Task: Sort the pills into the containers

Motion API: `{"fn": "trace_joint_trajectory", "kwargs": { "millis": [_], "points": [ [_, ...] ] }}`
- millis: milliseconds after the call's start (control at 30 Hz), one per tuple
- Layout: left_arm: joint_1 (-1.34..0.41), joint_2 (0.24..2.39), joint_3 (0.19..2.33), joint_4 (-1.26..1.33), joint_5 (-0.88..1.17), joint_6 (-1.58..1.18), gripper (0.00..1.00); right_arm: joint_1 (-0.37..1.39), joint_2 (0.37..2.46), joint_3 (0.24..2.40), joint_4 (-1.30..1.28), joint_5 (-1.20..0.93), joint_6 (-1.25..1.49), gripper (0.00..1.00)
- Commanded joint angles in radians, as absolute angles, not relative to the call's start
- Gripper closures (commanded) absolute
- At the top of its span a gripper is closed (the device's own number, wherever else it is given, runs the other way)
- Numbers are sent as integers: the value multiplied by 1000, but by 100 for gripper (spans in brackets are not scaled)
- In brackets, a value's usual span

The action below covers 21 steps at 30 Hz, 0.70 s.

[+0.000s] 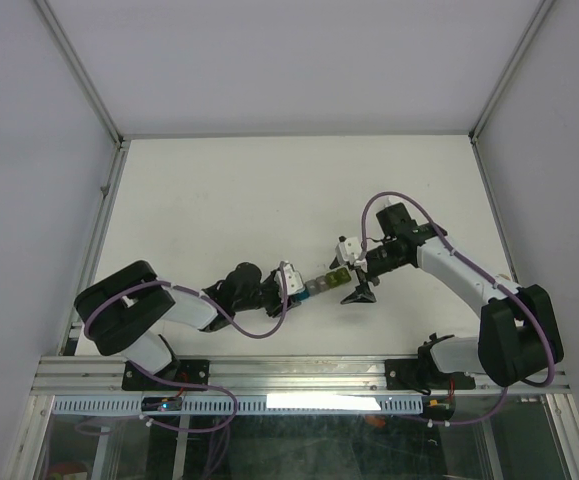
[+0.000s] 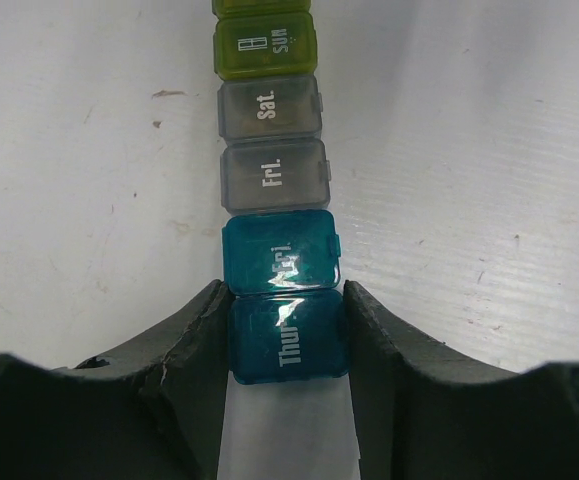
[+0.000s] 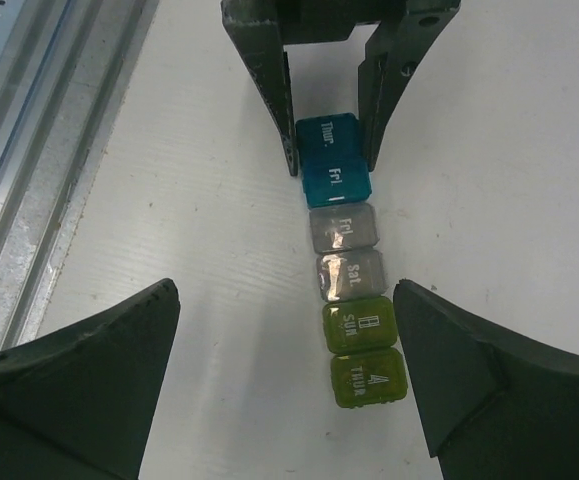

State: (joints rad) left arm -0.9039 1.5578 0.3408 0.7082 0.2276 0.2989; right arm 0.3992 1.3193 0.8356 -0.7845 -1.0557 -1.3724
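Note:
The containers (image 1: 319,284) are a strip of several joined lidded compartments lying on the white table: blue-teal, grey, then yellow-green. All lids are closed and no pills show. My left gripper (image 1: 294,285) is shut on the blue end compartment marked "Thur" (image 2: 287,338), one finger on each side. My right gripper (image 1: 352,278) is open wide over the yellow-green end (image 3: 364,352), touching nothing. In the right wrist view the strip (image 3: 347,270) lies nearer the right finger (image 3: 469,370), and the left gripper (image 3: 331,168) shows at the far end.
An aluminium rail (image 1: 299,372) runs along the near table edge and also shows in the right wrist view (image 3: 29,150). White enclosure walls with metal posts (image 1: 104,190) bound the table at left, right and back.

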Motion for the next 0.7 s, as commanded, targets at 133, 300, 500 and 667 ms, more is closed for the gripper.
{"fn": "trace_joint_trajectory", "kwargs": {
  "millis": [133,300,500,667],
  "points": [
    [-911,1588,368,750,412,385,61,416,1292,781,-688,-941,-1413,9],
    [-911,1612,378,754,394,373,54,423,1305,766,-656,-920,-1402,9],
    [-911,1612,373,779,351,337,48,454,1314,737,-555,-928,-1323,10],
    [-911,1571,320,860,316,303,35,491,1316,711,-469,-904,-1269,10]
  ]
}}
